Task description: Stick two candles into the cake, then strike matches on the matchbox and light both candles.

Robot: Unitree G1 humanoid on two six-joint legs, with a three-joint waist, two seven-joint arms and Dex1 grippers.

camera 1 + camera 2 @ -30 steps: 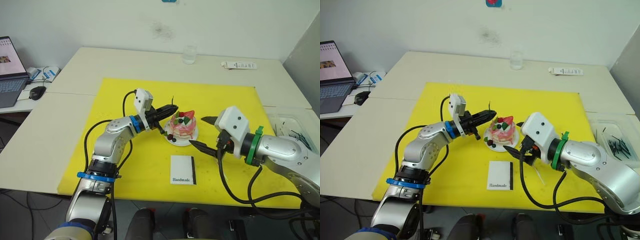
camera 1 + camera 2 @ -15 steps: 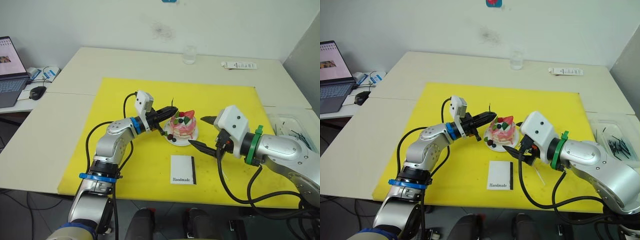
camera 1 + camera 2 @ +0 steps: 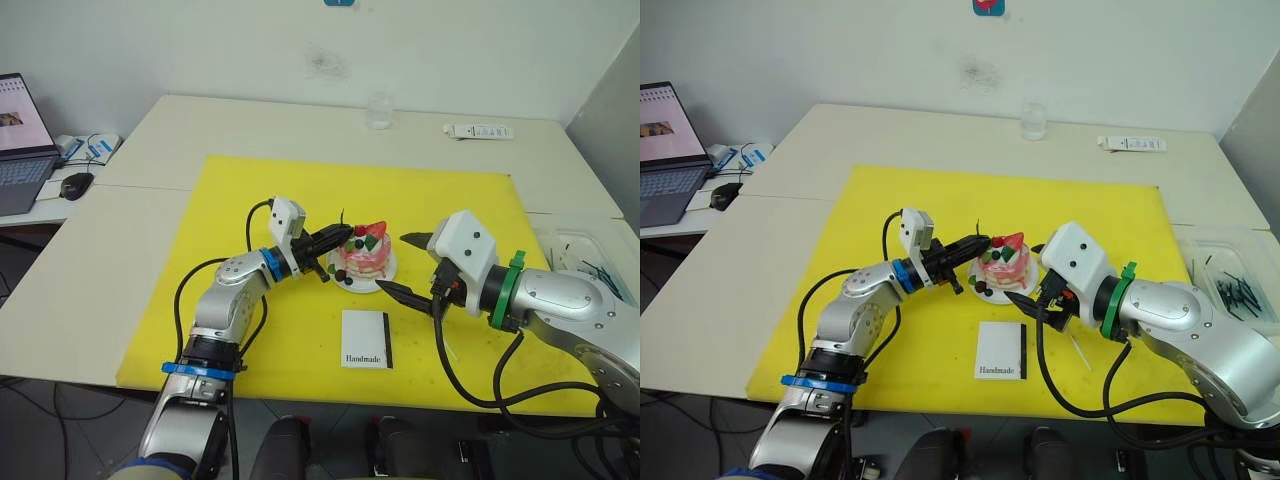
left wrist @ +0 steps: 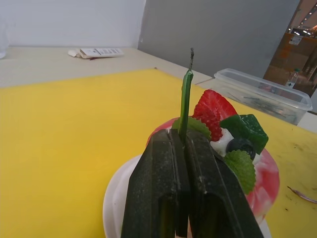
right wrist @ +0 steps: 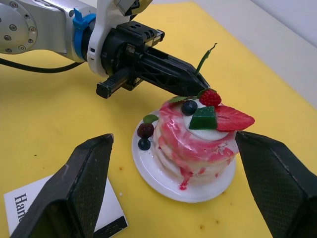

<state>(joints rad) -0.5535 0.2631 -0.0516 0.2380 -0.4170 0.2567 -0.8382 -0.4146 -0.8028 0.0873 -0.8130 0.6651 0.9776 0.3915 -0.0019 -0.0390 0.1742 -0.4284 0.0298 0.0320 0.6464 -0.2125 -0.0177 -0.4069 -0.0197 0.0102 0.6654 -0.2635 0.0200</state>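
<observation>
The pink cake (image 3: pixel 365 254) with its strawberry sits on a small white plate (image 3: pixel 383 284) in the middle of the yellow mat. My left gripper (image 3: pixel 341 236) is shut on a thin greenish candle (image 4: pixel 185 101), held upright at the cake's top left edge. On the cake's right side my right gripper (image 3: pixel 407 265) stands open over the mat, holding nothing. Another candle (image 3: pixel 1078 353) lies on the mat under the right arm. The white matchbox (image 3: pixel 365 340) lies in front of the cake. Dark matches (image 3: pixel 1237 291) lie in a clear tub at the right.
The yellow mat (image 3: pixel 250 200) covers the table's middle. A glass (image 3: pixel 378 108) and a white printed box stand at the far edge. A laptop (image 3: pixel 20 140) and a mouse (image 3: pixel 75 184) sit on a side table to the left.
My left gripper has come down and slightly right with the candle, closer onto the cake's top edge. The right gripper has stayed in place.
</observation>
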